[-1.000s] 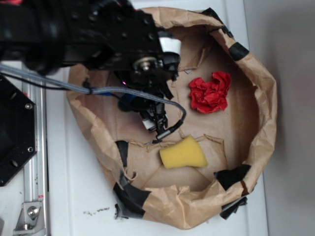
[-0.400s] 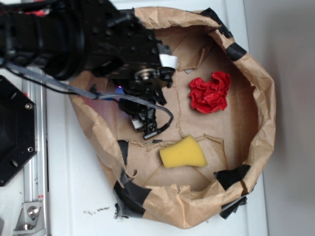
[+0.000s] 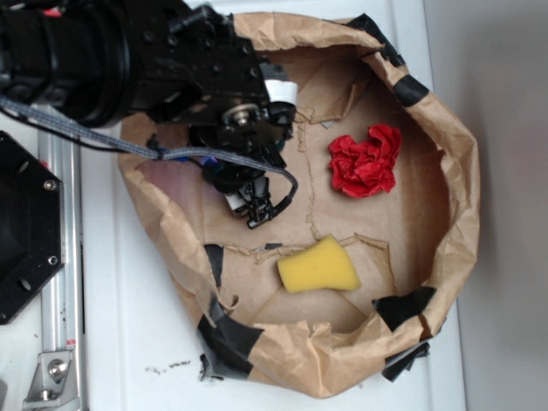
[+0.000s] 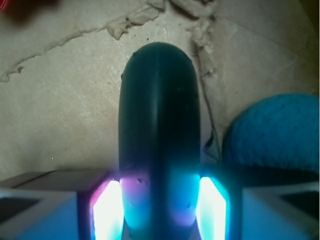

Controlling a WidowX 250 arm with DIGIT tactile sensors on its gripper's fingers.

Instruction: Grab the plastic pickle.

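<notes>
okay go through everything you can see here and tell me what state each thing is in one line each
gripper: fingers on either side of the plastic pickle, apparently closed on it.
plastic pickle: lying lengthwise between the fingers, on the paper.
teal ball: resting just beside the pickle.
yellow sponge: lying loose, untouched.
red crumpled piece: lying loose, untouched.
paper bag: open, rim rolled down and taped.

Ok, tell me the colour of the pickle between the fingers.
Dark teal-green, smooth and glossy. The pickle shows best in the wrist view.
</notes>
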